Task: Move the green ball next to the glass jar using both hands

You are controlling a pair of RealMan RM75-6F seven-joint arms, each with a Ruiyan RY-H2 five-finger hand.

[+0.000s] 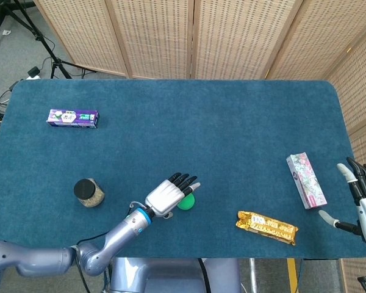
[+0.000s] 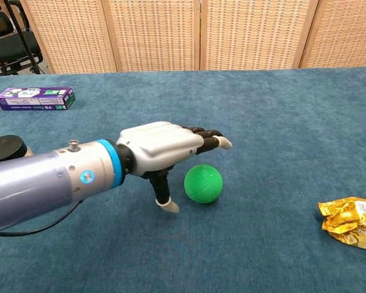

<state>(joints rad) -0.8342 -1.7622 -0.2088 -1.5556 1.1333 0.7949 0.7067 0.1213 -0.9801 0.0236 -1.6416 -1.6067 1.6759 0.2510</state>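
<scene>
Sitting well left of the ball (image 1: 185, 201), the jar (image 1: 88, 193) marks the goal — dark-lidded, with grain inside, and apart from everything else. Farther back from the jar, toward the screen, lies a purple box (image 1: 72, 118), out of the likely path.

Just left of the ball the left hand (image 1: 169, 194) hovers low, fingers (image 2: 202, 136) stretched nearly flat over the ball's top and the thumb pointing down to the cloth beside it; it holds nothing. I cannot tell whether any finger touches the ball. The main risk, as I judge it, is here: a round ball on a flat cloth will roll at the slightest nudge, so fingers closing from above or one side could squirt it away to the right, off toward the snack bar (image 1: 266, 226) — farther from the jar, not nearer.

Right of the ball by a good way, past a flowered box (image 1: 305, 180), the right hand (image 1: 365, 204) waits at the table's edge, fingers spread and empty. It is too far off to block a runaway ball. A sweep leftward that is too brisk could also knock the jar over.
</scene>
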